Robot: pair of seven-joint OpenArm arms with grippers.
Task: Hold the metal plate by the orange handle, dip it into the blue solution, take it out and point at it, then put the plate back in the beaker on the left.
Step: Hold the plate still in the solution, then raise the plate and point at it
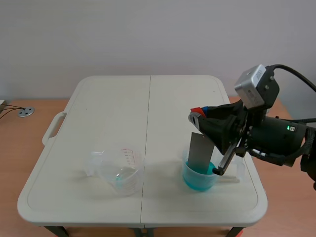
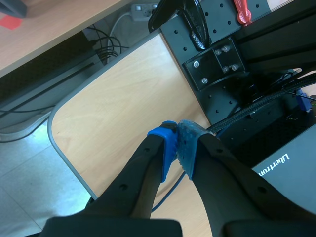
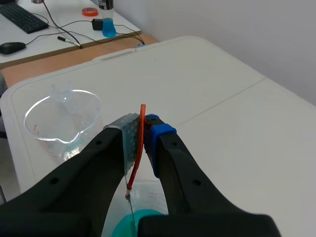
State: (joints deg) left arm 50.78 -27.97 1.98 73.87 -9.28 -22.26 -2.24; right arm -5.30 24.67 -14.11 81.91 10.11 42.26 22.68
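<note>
handle (image 3: 142, 148) clamped by right gripper (image 3: 144, 128) | plate (image 1: 200, 153) stood in blue beaker (image 1: 197, 181) near table's (image 1: 123, 98) front-right edge | left gripper (image 2: 177, 133) clenched on nothing

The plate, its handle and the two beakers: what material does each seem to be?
The plate: dull grey, flat and thin, probably metal sheet. The orange handle: thin, glossy, slightly bent strip, perhaps plastic. The left beaker and the right beaker: see-through walls, likely clear plastic; glass is possible.

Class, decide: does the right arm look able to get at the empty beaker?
Probably yes: nothing stands between it and the empty beaker, though the right gripper is shut on the metal plate's orange handle.
</note>
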